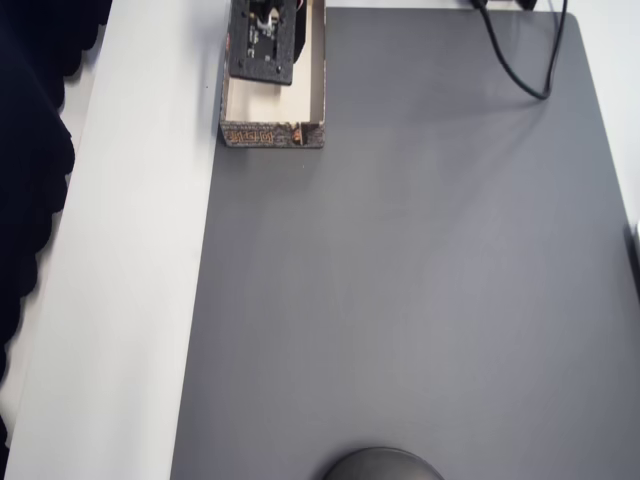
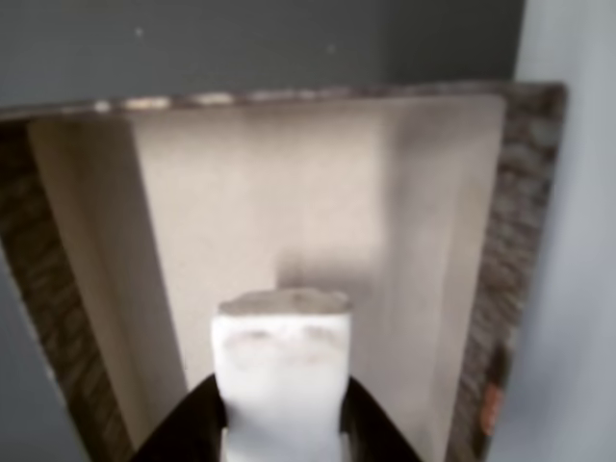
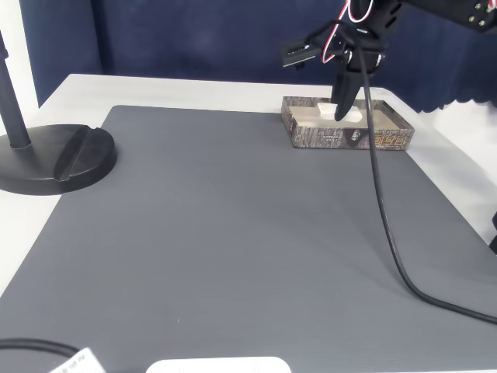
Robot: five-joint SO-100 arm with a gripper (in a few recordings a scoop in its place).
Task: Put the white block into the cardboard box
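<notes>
White block sits clamped in the hand inside the cardboard box.

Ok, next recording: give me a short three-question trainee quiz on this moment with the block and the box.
1. True or false: the gripper holds the small white rectangular block between its fingers.
2. Over what is the block held? A) the bare grey mat B) the shallow cardboard box with patterned outer walls C) the black round stand base
3. In the fixed view, what black thing trails from the arm down across the grey mat?

Key
1. True: in the wrist view the dark fingers clamp the block's sides.
2. B: the box's cream inside lies right behind the block.
3. A black cable.
</notes>
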